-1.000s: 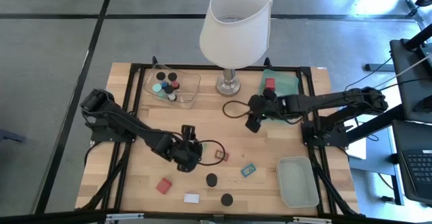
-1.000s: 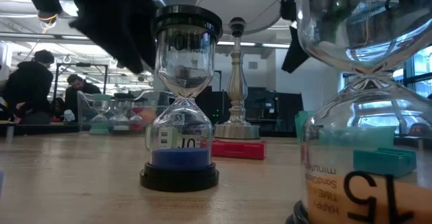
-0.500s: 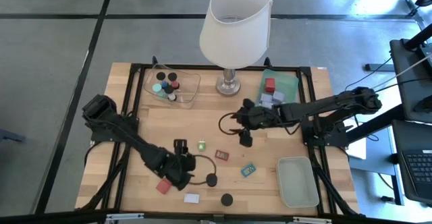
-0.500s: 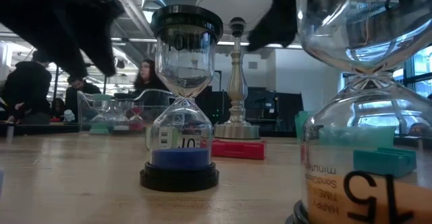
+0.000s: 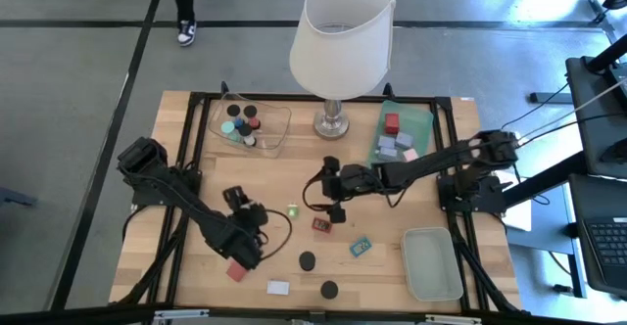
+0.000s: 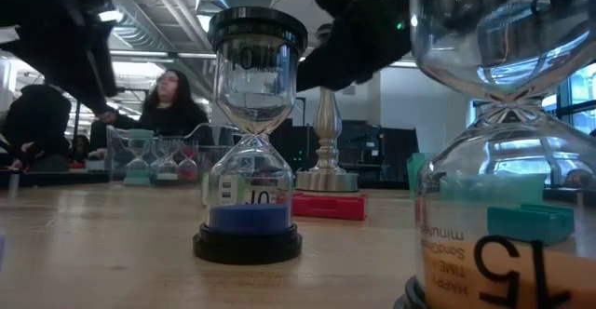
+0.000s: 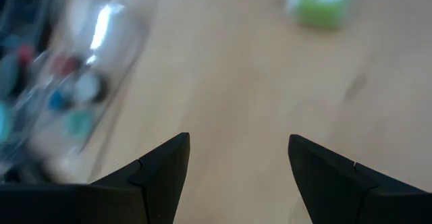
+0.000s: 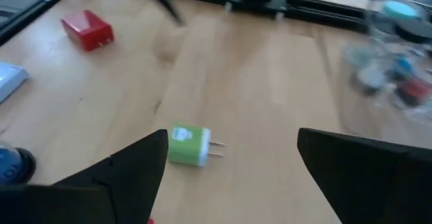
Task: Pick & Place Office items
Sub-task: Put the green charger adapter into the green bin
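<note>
A green plug (image 5: 292, 210) lies on its side on the wooden table, between my two grippers. My right gripper (image 5: 331, 189) stands just right of it, open and pointing at the plug (image 8: 189, 145), touching nothing. My left gripper (image 5: 238, 204) hovers open to the plug's left, with the plug (image 7: 320, 1) ahead of its fingers. Loose items lie near the front: a red block (image 5: 236, 268), a white block (image 5: 278, 287), two black-capped sand timers (image 5: 308, 260), a small red piece (image 5: 319, 224) and a teal piece (image 5: 361, 247).
The white-shaded lamp (image 5: 338, 31) stands at the far middle. A clear tray (image 5: 277, 129) with several items sits far left, a green tray (image 5: 419, 119) holding red and lavender blocks far right, and a pale tray (image 5: 431, 263) near right. People move in the room behind.
My right gripper has come away from the green tray, toward the table's left and near side and downward, up to the green plug. My left gripper has drawn back from the plug toward the table's left edge and turned. The plug lies free where it was.
</note>
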Robot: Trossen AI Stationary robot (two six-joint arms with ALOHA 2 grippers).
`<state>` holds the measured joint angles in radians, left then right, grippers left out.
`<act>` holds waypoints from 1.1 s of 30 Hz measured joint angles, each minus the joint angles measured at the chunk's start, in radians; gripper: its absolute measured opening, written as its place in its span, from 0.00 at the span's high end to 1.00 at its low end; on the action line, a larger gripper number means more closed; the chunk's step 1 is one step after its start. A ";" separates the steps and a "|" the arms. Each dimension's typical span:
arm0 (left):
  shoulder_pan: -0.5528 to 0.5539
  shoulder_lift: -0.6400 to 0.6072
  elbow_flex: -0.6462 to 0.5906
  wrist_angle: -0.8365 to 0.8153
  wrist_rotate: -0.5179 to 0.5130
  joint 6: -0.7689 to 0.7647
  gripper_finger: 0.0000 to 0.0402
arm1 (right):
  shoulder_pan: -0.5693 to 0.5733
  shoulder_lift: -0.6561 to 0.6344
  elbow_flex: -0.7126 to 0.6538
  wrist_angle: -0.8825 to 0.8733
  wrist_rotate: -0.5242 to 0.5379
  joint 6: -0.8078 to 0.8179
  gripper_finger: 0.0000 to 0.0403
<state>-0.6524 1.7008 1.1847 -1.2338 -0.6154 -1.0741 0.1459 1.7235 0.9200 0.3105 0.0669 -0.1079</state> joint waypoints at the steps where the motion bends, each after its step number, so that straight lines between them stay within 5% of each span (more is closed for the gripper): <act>1: 0.001 0.000 0.000 -0.037 0.000 -0.042 0.38 | 0.000 0.022 0.000 0.026 -0.013 -0.006 0.17; 9: -0.002 0.000 0.000 -0.204 -0.037 -0.222 0.38 | 0.000 0.147 0.000 0.195 -0.139 -0.013 0.17; 22: -0.002 0.000 0.000 -0.210 -0.117 -0.240 0.38 | -0.001 0.395 0.137 0.342 -0.241 -0.087 0.17; 33: -0.023 0.000 0.000 -0.210 -0.117 -0.258 0.38 | -0.001 0.490 0.273 0.155 -0.091 -0.085 0.17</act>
<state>-0.6749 1.7008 1.1847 -1.4441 -0.7322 -1.3323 0.1448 2.2139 1.1928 0.4653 -0.0243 -0.1931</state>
